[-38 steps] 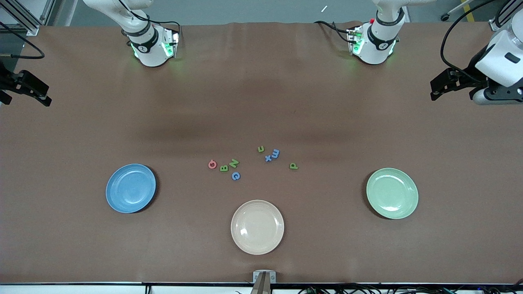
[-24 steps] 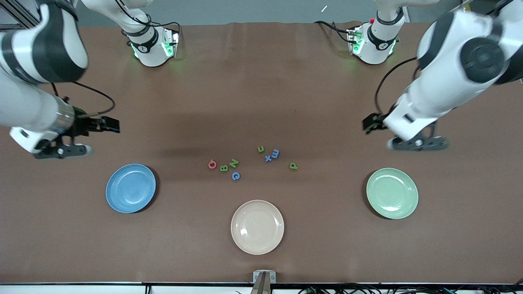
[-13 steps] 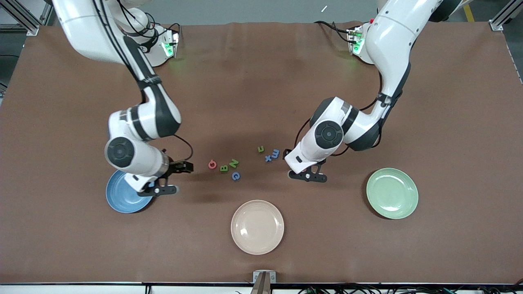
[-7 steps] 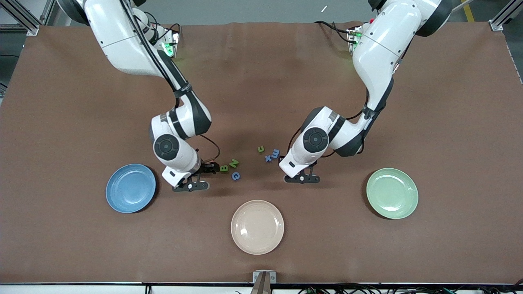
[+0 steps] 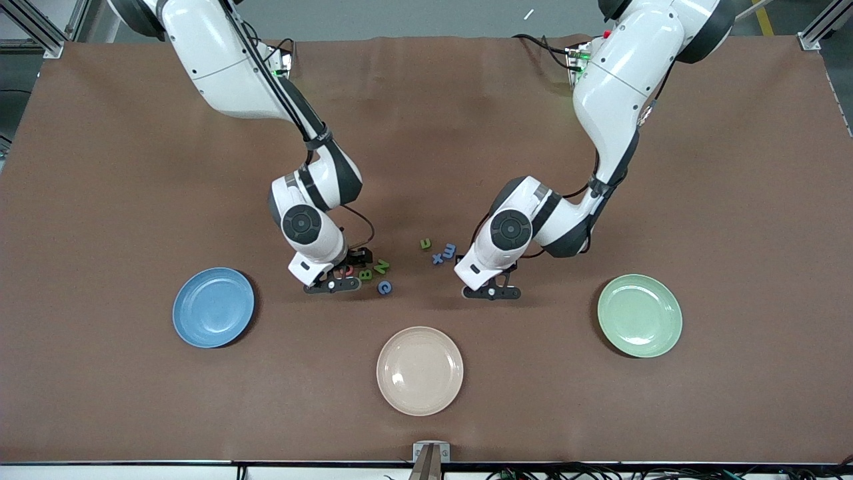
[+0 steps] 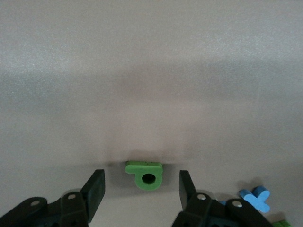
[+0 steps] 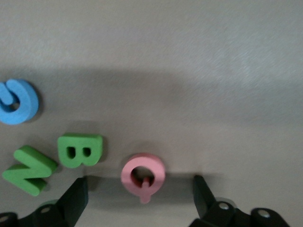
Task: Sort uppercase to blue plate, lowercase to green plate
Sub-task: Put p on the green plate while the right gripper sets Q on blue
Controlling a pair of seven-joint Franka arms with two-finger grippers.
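Observation:
My left gripper [image 6: 141, 189] is down at the table, open, with the green lowercase p [image 6: 144, 174] lying between its fingers and touching neither. In the front view this gripper [image 5: 485, 280] hides the p. My right gripper [image 7: 140, 196] is open around the pink uppercase Q [image 7: 143, 174], low over it [image 5: 346, 269]. Beside it lie the green B [image 5: 365, 274], green N [image 5: 380, 267] and blue G [image 5: 384, 287]. The green u [image 5: 425, 244], blue m [image 5: 450, 251] and blue x [image 5: 437, 259] sit between the two grippers. The blue plate [image 5: 213, 307] and the green plate [image 5: 640, 315] hold nothing.
A cream plate [image 5: 420, 371] lies nearer to the front camera than the letters, between the two coloured plates. Brown table cloth [image 5: 426, 133] stretches bare toward the robot bases and toward both ends.
Both arms swung in from the table's ends and came down over the letters. The right gripper went from over the blue plate's edge to the pink Q; the left settled over the p.

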